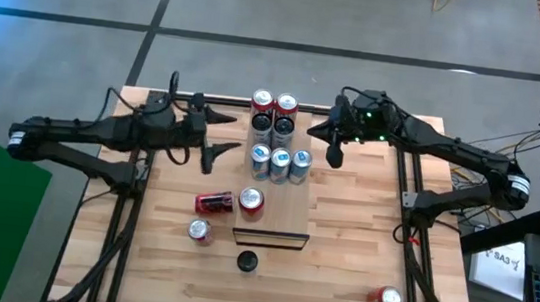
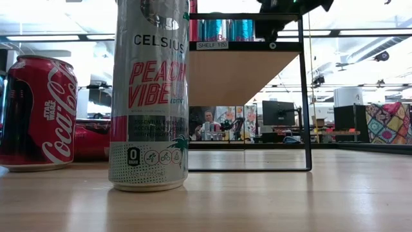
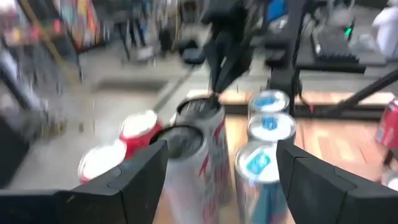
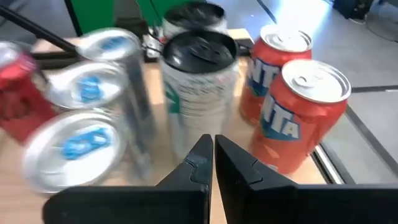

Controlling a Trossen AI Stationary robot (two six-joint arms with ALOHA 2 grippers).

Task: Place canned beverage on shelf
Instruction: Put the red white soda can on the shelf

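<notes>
A: Eight cans are seen standing on the long light-wood shelf (image 1: pixel 279 207) at the centre of the high view: two red cans (image 1: pixel 274 102) at its top end, two dark-topped white cans (image 1: pixel 272 124) below them, three silver cans with blue tops (image 1: pixel 279 161), and one red-and-white can (image 1: pixel 252 201) nearer the dark-edged bottom end.

B: And beside the shelf?

A: A red cola can (image 1: pixel 213 202) is seen lying on its side at left of centre on the planked wooden tabletop (image 1: pixel 338 269), with another red can upright (image 1: pixel 200 230) below it, a black-topped can (image 1: pixel 247 261) under the shelf's end, and a red can (image 1: pixel 386 300) at lower right.

B: The grippers?

A: The left gripper (image 1: pixel 224 132) is held wide open and empty, just left of the cans. The right gripper (image 1: pixel 334 155) is seen fully closed on nothing, just right of them.

B: The low view?

A: A tall white peach-flavour can (image 2: pixel 149 96) fills the left foreground, a red cola can (image 2: pixel 38 113) is at far left, and the shelf (image 2: pixel 241 67) is raised at upper centre.

B: The wrist views?

A: In the left wrist view, a dark-topped white can (image 3: pixel 189 149) shows between the spread fingers (image 3: pixel 140 177). In the right wrist view, the fingers (image 4: pixel 196 163) are pressed together before a black-topped white can (image 4: pixel 200 87), with orange-red cans (image 4: pixel 305 109) at right.
</notes>
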